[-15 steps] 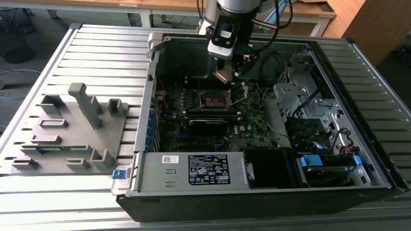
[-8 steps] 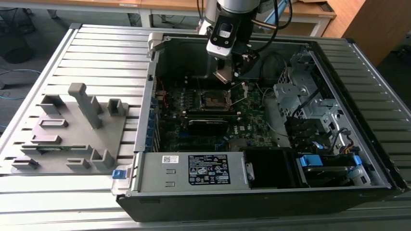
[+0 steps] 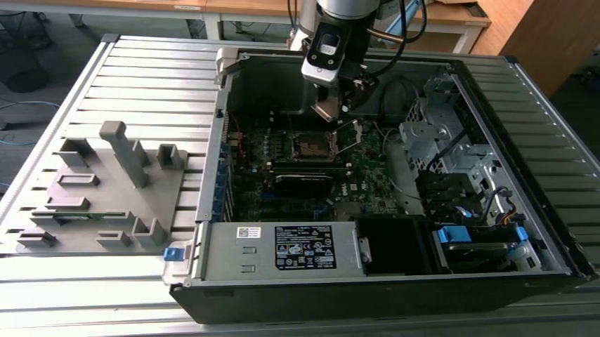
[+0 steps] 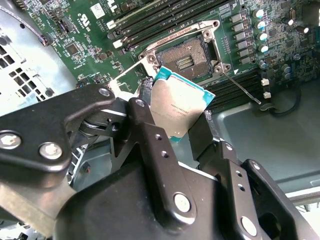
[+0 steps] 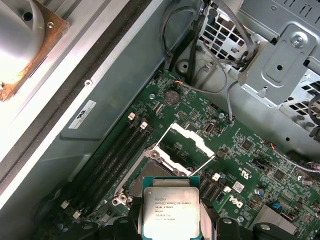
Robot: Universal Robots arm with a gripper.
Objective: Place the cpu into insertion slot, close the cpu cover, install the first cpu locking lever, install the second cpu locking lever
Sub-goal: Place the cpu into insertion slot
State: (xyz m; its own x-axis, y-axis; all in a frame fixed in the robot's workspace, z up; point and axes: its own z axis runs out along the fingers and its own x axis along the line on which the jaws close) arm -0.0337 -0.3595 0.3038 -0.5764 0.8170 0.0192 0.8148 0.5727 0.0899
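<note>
— How far along are you?

— I'm on the first step, and it isn't done. My hand is clamped on the cpu, gripping it by two opposite edges. I hold it in the air over the open computer case, which lies on the slatted desk. In the exterior view the chip sits at upper middle.

— And the socket?

— The insertion slot is bare. It lies near the centre of that frame, just below the chip and clear of it.

— What about the cover and levers?

— The cpu cover stands swung up off the slot, so it's left to close. A thin lever juts free beside the slot. By my reckoning neither lever is installed.

— How does the chip look?

— It's a flat square with a dull grey metal lid carrying fine print and a teal-green border. In the second wrist view it hangs tilted rather than level with the board.
</note>
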